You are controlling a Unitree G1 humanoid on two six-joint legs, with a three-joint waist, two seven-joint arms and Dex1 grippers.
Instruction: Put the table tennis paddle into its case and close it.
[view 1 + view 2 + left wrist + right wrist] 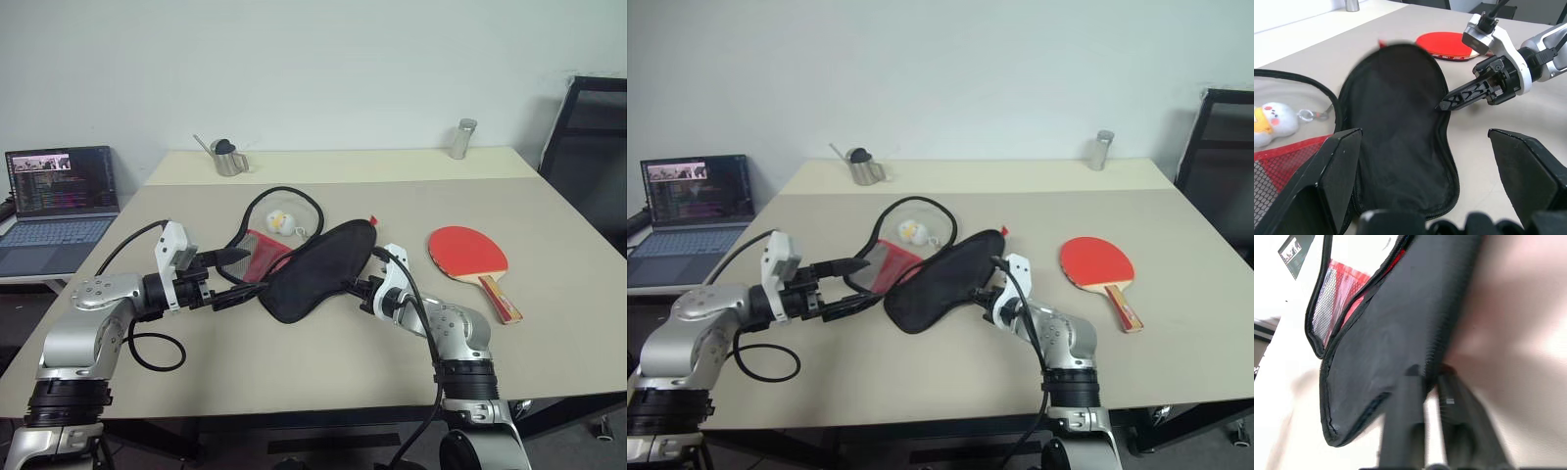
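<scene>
The table tennis paddle [468, 253] lies flat, red face up, handle toward me, on the table to the right of the case. The case [318, 269] lies open at the table's middle. Its black half is tilted up off the table, and its red mesh half [265, 250] lies flat beside it on the left. A white-yellow ball charm [277, 220] rests inside the black zip edging. My right gripper [355, 286] is shut on the black half's right edge [1422, 374]. My left gripper [238, 276] stands open at the case's left end, its fingers [1337, 171] on either side of it.
An open laptop [59, 196] sits on a low stand at the far left. A metal pitcher [228, 157] and a metal can [463, 138] stand on the rear table. A black chair [588, 147] is at the right edge.
</scene>
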